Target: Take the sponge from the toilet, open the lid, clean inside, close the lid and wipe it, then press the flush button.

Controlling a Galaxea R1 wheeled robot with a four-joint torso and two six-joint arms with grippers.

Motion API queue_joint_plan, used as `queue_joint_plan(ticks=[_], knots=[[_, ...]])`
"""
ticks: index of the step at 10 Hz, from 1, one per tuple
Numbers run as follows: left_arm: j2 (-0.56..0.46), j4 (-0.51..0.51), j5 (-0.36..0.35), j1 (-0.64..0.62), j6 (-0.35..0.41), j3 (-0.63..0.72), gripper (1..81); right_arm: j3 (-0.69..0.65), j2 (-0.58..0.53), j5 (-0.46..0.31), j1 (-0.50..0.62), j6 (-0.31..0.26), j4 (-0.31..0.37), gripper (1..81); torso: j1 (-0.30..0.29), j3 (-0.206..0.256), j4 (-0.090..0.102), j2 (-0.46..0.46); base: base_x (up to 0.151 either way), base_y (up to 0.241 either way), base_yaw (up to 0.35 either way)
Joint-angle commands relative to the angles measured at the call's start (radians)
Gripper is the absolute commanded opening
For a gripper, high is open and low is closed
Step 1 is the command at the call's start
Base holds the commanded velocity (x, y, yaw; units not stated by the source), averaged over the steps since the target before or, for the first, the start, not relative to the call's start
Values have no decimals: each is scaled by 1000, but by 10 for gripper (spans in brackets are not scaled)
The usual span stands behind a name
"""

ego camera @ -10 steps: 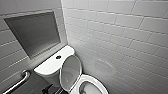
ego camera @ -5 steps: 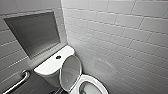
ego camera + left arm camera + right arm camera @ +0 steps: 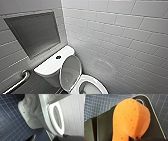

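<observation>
One firm pinch on sponge point(image 3: 130, 119) by right claw point(image 3: 134, 138), block bulging out well beyond it. With lid point(image 3: 70, 72) up against tank point(image 3: 53, 63), likely time to scrub inside toilet point(image 3: 92, 85): keep grip tight, lead with broad face, press lightly, avoid knocking lid. Appears aimed downward, blue floor tiles point(image 3: 96, 104) beyond claw.

The floor point(image 3: 8, 122) is laid with small dark blue square tiles set in pale grout lines. The toilet point(image 3: 33, 120) stands directly on it, the rounded foot of its glossy white pedestal meeting the tiles. A small dark spot, perhaps a fixing hole, sits on the pedestal's side. The same blue tiling point(image 3: 97, 105) shows in the right wrist view.
</observation>
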Motion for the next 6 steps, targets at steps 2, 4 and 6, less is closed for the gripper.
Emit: queue_joint_plan(ticks=[2, 4, 6], knots=[[208, 584, -47, 88, -155, -393, 811, -3, -20, -55, 19, -4, -12, 10, 0, 0, 0, 0, 0, 0, 0], [314, 653, -56, 115, -182, -595, 811, 0, -15, -55, 19, -4, -12, 10, 0, 0, 0, 0, 0, 0, 0], [356, 655, -90, 120, -183, -692, 811, -1, -14, -54, 17, -6, -14, 10, 0, 0, 0, 0, 0, 0, 0]])
